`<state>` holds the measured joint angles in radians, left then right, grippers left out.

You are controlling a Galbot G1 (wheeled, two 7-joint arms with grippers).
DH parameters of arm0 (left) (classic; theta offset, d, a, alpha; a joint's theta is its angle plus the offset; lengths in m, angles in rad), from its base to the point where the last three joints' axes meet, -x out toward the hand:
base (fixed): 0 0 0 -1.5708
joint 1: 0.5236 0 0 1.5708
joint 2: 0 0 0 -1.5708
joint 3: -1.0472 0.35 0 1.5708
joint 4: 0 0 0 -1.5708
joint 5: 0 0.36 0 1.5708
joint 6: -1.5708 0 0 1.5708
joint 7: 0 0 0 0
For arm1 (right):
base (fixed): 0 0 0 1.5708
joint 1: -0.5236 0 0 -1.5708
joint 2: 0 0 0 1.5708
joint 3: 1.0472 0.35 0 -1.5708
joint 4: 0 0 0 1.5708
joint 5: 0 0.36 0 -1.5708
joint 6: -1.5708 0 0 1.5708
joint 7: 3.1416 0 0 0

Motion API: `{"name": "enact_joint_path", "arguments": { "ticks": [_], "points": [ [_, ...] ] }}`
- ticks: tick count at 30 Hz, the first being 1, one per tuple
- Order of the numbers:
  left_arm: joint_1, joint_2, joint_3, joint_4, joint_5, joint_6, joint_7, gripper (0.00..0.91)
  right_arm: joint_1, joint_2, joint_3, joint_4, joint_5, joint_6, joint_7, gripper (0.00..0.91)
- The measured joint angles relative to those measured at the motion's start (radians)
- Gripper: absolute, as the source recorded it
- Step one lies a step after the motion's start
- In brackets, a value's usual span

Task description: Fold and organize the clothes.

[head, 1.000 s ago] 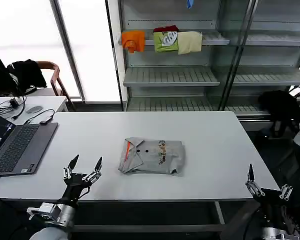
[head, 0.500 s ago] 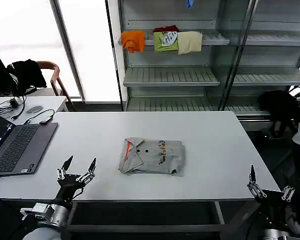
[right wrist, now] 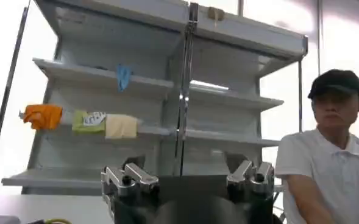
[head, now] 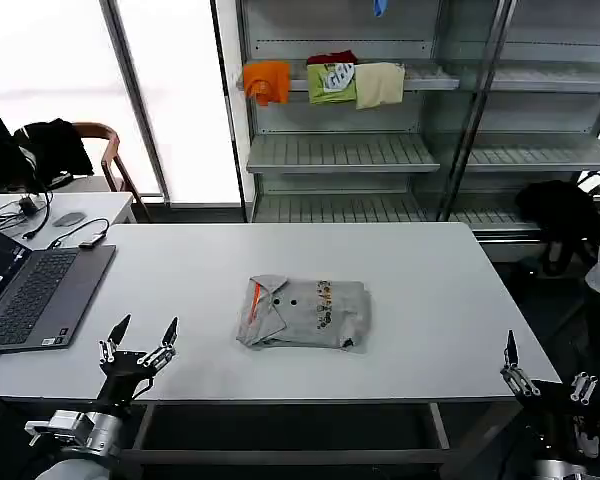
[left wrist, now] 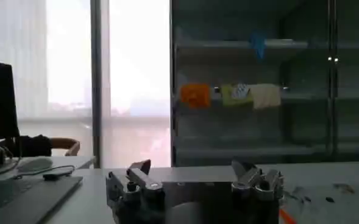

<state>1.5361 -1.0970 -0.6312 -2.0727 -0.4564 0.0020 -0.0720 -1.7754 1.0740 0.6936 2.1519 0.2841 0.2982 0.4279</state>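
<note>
**Folded shirt on table; both arms low at near edge**

Head view: your grey shirt (head: 302, 314) lies folded at frame centre on the table (head: 430, 290). Left pincer (head: 138, 340), lower left, fingers spread, empty; right pincer (head: 543, 372), lower right, likewise spread. Risk: a one-sided grab would likely undo the fold.

Left wrist view: left pincer (left wrist: 194, 182) open, level, facing the shelves (left wrist: 252, 109).

Right wrist view: right pincer (right wrist: 188, 178) open, level.
</note>
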Motion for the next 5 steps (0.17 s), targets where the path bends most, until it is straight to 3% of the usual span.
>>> {"name": "enact_joint_path", "arguments": {
  "ticks": [5],
  "points": [
    [0.009, 0.000, -0.010, -0.014, -0.002, -0.001, 0.001, 0.907, -0.022, -0.008, 0.018, 0.013, 0.010, -0.001, -0.014, 0.907]
  ]
}}
